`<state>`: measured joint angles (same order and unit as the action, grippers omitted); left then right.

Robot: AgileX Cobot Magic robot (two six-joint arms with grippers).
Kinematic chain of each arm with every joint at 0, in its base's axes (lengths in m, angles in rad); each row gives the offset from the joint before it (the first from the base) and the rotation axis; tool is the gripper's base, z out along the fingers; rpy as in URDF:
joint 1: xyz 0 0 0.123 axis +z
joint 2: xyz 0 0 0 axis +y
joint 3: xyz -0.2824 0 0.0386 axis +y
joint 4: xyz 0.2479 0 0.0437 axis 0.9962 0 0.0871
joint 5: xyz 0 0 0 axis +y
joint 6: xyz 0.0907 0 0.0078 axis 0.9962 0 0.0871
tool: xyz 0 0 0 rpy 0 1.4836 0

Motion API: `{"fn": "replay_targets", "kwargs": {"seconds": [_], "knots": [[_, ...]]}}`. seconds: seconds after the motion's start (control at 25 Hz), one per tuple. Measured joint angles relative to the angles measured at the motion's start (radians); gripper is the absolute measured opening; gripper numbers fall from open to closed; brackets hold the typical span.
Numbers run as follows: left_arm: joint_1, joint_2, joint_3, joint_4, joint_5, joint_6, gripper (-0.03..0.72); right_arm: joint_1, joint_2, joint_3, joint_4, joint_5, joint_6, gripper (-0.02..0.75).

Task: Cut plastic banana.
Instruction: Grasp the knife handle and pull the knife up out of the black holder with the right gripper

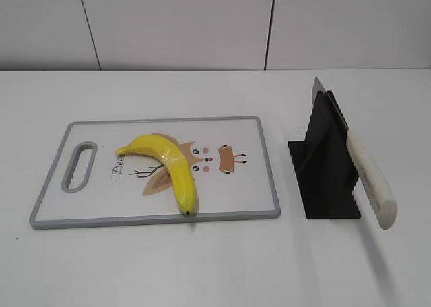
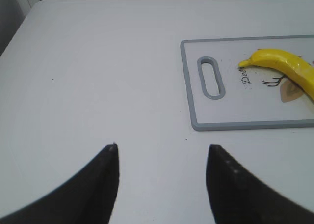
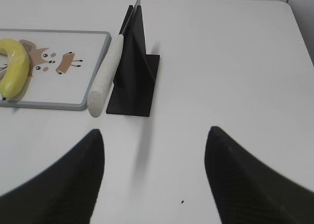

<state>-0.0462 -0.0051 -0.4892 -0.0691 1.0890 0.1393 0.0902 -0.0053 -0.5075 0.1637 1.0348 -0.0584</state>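
A yellow plastic banana (image 1: 168,165) lies whole on a white cutting board with a grey rim (image 1: 273,186). It also shows in the left wrist view (image 2: 287,67) and the right wrist view (image 3: 13,69). A knife with a white handle (image 1: 372,179) rests slanted in a black stand (image 1: 326,165), handle toward the front; it also shows in the right wrist view (image 3: 105,76). My left gripper (image 2: 162,150) is open and empty over bare table, left of the board (image 2: 189,86). My right gripper (image 3: 154,133) is open and empty, in front of the stand (image 3: 135,71). Neither gripper shows in the exterior view.
The board has a slot handle (image 1: 79,165) at its left end and a cartoon print under the banana. The white table (image 1: 202,266) stretches around the board and the stand. A panelled wall stands behind.
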Motion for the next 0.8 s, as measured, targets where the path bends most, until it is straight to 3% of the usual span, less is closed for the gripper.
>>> {"fn": "replay_targets", "kwargs": {"seconds": [0.8], "knots": [[0.0,0.0,0.0,0.0,0.0,0.0,0.533,0.0,0.0,0.0,0.0,0.0,0.0,0.496]]}}
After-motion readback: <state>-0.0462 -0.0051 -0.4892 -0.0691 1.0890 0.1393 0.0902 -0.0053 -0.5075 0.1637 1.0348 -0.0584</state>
